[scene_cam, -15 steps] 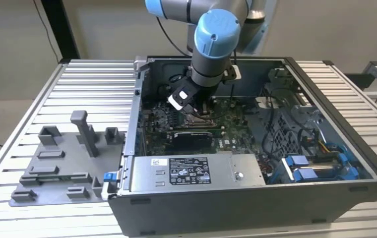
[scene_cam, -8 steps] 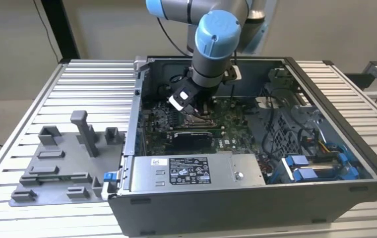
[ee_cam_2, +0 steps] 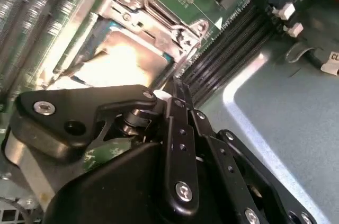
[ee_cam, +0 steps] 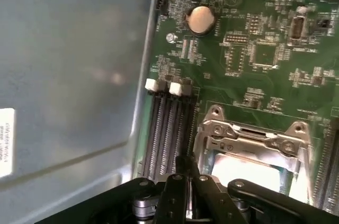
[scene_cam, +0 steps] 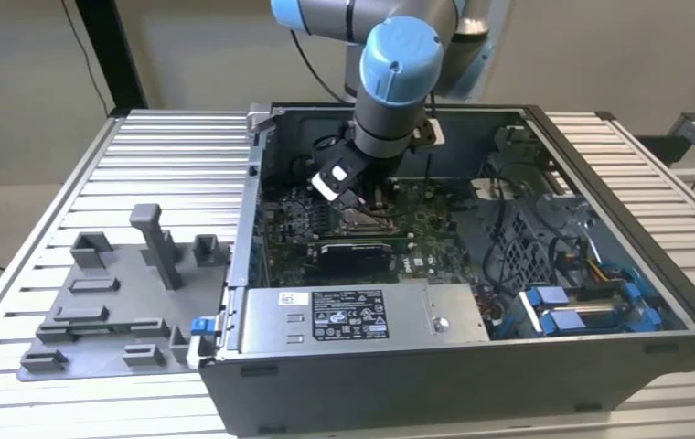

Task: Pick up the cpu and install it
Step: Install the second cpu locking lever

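Note:
The cpu [ee_cam_2: 124,60], a pale silver square, lies flat inside the motherboard's socket with the metal load frame [ee_cam_2: 153,15] around it; the first wrist view shows the cpu [ee_cam: 246,173] as a bright patch within the same frame [ee_cam: 249,134]. My gripper [scene_cam: 354,199] hangs inside the open computer case just above the socket. In both wrist views its black fingers [ee_cam_2: 177,89] [ee_cam: 185,167] are pressed together at the socket's edge beside the memory slots, with nothing visible between them. The gripper is shut and holds nothing I can see.
Black memory slots [ee_cam: 167,128] run alongside the socket. The case wall [scene_cam: 256,183], power supply [scene_cam: 347,315] and drive bay with blue clips [scene_cam: 580,306] surround the board. Grey fixture blocks [scene_cam: 116,293] stand on the slatted table [scene_cam: 165,155] at the exterior view's left.

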`<state>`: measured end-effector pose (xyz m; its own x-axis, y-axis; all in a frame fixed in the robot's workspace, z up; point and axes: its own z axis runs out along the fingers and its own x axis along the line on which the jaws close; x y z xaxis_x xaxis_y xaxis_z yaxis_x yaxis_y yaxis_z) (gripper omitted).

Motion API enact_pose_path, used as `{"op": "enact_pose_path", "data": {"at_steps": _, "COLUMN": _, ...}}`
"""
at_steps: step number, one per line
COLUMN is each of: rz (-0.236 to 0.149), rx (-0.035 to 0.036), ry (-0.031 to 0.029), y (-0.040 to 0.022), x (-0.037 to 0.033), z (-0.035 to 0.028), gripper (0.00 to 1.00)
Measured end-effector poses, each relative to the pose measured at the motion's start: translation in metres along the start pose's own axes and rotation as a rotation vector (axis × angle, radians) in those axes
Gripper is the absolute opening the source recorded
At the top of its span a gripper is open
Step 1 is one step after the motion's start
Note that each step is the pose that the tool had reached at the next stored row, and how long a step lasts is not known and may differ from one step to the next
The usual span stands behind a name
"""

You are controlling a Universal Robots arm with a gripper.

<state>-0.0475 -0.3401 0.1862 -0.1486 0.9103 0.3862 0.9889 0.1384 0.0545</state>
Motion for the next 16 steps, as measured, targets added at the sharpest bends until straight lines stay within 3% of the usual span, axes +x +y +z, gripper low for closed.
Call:
{"op": "enact_pose_path", "data": {"at_steps": 1, "rz": 0.0, "rx": -0.0006, "ry": 0.0035, "y": 0.0006, "x": 0.0015, "z": -0.0014, "gripper": 0.0}}
{"op": "enact_pose_path", "data": {"at_steps": 9, "rz": 0.001, "rx": 0.003, "ry": 0.0015, "y": 0.0018, "x": 0.0102, "z": -0.0354, "gripper": 0.0}}
{"op": "enact_pose_path", "data": {"at_steps": 13, "rz": 0.002, "rx": 0.0054, "ry": -0.0128, "y": 0.0018, "x": 0.0072, "z": -0.0437, "gripper": 0.0}}
{"op": "enact_pose_path", "data": {"at_steps": 16, "rz": 0.002, "rx": 0.0077, "ry": -0.0277, "y": 0.0019, "x": 0.0051, "z": -0.049, "gripper": 0.0}}
